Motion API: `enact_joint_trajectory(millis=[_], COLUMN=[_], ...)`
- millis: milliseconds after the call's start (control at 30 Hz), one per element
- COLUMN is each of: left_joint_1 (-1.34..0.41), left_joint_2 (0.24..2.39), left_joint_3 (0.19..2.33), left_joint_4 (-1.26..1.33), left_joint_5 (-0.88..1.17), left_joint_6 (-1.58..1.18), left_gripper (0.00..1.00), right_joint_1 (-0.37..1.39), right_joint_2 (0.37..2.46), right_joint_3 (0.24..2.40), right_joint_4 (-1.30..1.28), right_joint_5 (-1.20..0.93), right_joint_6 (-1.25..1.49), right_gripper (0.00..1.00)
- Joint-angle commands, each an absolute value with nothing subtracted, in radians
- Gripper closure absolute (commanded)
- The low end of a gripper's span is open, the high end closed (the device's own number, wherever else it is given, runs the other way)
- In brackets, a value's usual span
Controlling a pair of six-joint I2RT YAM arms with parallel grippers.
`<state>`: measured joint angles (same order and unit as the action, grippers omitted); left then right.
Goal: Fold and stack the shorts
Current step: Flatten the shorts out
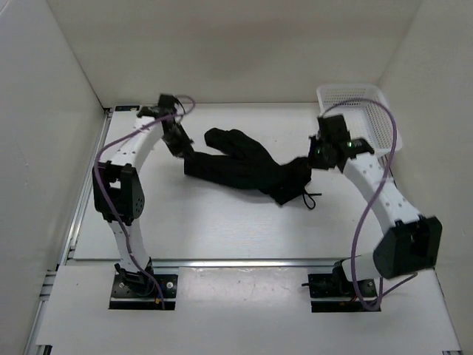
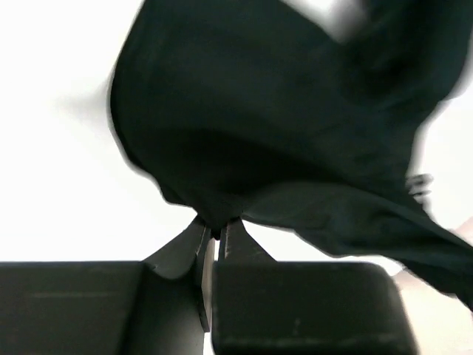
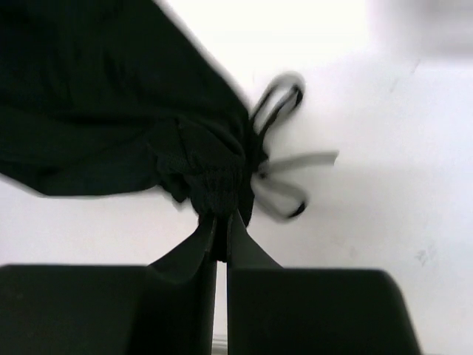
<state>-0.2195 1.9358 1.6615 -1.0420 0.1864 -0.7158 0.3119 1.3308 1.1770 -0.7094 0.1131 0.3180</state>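
The black shorts (image 1: 240, 166) stretch across the middle of the table, bunched and partly lifted between the two arms. My left gripper (image 1: 181, 151) is shut on a leg hem at their left end; in the left wrist view the cloth (image 2: 281, 133) is pinched between the fingertips of the left gripper (image 2: 216, 229). My right gripper (image 1: 314, 159) is shut on the waistband at the right end, and the right wrist view shows that gathered band (image 3: 214, 185) in the right gripper (image 3: 220, 222). The drawstring (image 3: 284, 151) dangles to the right of it.
A white mesh basket (image 1: 360, 111) stands at the back right, close behind the right arm. White walls close in the table on the left, back and right. An aluminium rail (image 1: 222, 262) runs along the near edge in front of the arm bases.
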Motion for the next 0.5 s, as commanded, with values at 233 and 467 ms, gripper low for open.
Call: enact_joint_trajectory(millis=[233,467], left_joint_1=[0.014,0.067], left_joint_2=[1.746,1.471], left_joint_3=[2.014,1.395], left_joint_4=[-1.22,-1.054], left_joint_5=[0.284,0.252], left_joint_6=[-0.644,-0.621], left_gripper=[0.9,0.9], right_joint_1=[0.288,0.411], right_joint_2=[1.421,1.173], right_joint_3=[1.676,1.119], right_joint_4=[-0.657,-0.626], right_joint_5=[0.111,0.264], right_joint_6=[0.115,0.219], right_gripper=[1.0,0.54])
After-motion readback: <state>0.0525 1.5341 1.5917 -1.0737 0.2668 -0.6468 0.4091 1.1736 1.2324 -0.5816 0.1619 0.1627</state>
